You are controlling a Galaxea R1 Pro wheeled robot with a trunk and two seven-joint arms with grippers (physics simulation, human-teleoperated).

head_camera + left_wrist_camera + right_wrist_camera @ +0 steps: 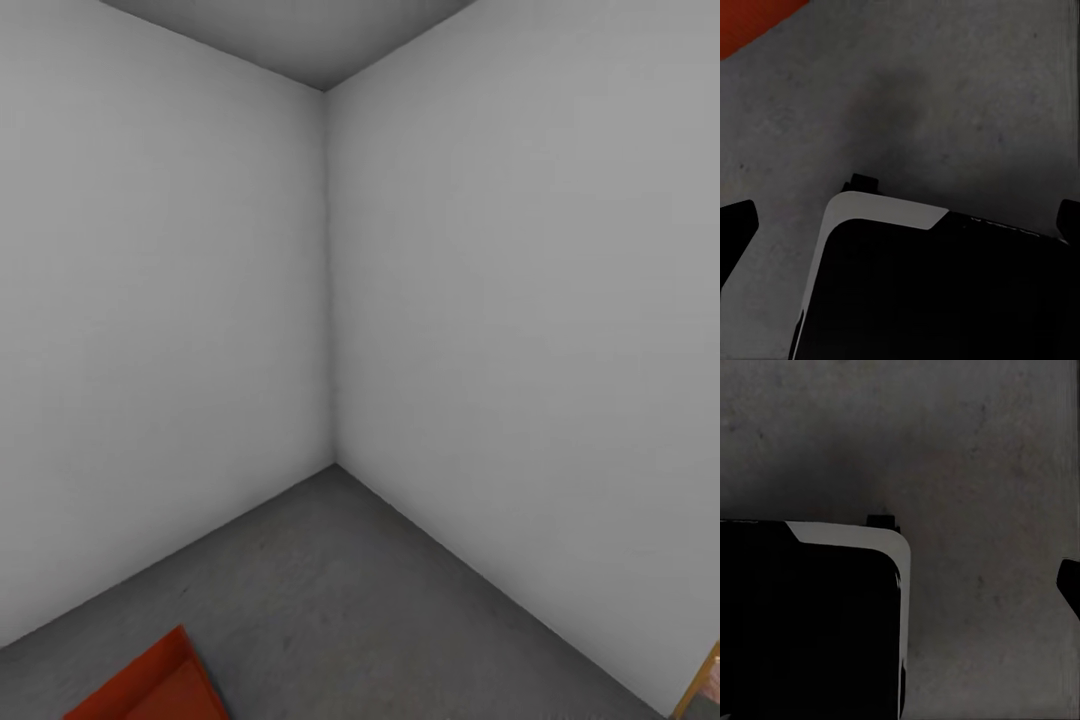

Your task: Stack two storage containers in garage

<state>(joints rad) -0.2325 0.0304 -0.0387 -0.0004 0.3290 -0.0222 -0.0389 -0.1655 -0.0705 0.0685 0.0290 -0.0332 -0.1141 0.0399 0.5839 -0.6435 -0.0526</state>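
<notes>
Orange-red storage container (pixel 150 685) sat on the grey concrete floor (pixel 350 590) near a white-walled corner (pixel 330 300); both grippers' fingers stood apart, holding nothing.

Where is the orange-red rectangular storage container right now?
In the head view, the orange-red rectangular storage container lies on the dark grey concrete floor at the lower left, cut off by the frame edge, near the white wall corner.

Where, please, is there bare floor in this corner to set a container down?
The grey floor is bare from the wall corner out toward the camera, bordered by both white walls. The lower-left edge is taken by an orange-red container; a wood-coloured edge intrudes at lower right.
</notes>
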